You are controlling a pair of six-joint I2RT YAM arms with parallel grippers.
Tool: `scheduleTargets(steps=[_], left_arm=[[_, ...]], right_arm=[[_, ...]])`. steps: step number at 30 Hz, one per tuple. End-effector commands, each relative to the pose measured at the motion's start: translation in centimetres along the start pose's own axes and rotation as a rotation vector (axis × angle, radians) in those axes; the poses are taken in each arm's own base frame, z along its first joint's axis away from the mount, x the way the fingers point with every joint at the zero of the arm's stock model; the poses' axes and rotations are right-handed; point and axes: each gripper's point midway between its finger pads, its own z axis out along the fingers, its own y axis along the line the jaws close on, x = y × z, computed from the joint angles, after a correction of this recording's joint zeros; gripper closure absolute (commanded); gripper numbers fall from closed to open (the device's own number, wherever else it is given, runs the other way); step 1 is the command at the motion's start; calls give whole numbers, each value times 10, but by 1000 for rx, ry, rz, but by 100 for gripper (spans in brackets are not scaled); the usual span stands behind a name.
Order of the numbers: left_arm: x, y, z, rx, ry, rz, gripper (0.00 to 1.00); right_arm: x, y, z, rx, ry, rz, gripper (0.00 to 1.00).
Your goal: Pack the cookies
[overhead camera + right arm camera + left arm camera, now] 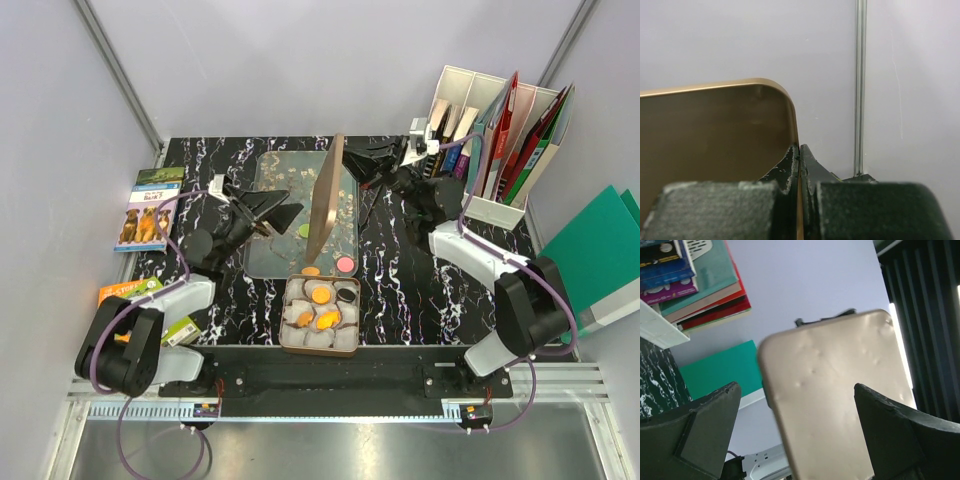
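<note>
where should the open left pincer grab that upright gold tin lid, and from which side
Probably the thin free edge of the gold metal lid, from the left, one finger on each flat face. It stands upright and its faces are broad, so only the edge fits the left pincer; the right pincer pinches another edge.

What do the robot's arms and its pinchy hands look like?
The left arm and right arm have pale grey shells with chunky black joints. A purple cable loops along each one. The left gripper and right gripper are black, each with two pointed, wedge-shaped fingers.
</note>
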Motion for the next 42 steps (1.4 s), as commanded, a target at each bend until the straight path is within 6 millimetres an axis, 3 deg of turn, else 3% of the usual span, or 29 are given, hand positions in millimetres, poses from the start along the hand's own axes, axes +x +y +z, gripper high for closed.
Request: scheduleTargets(steps=[1, 16, 22, 26, 30, 42], left_arm=[[16, -55, -5, 244, 56, 114, 1], [50, -62, 10, 317, 168, 24, 1], [53, -72, 11, 342, 182, 33, 7], [57, -82, 10, 368, 197, 46, 22], [58, -84, 8, 373, 194, 48, 43], [66, -106, 5, 429, 216, 67, 71]], right_arm=[[-88, 50, 6, -155, -271, -192, 100], [-82, 52, 13, -167, -270, -154, 100], [-78, 52, 11, -163, -263, -140, 100], [-78, 51, 10, -156, -264, -136, 100], [-77, 51, 9, -153, -262, -132, 100], [-74, 52, 7, -147, -255, -108, 100]])
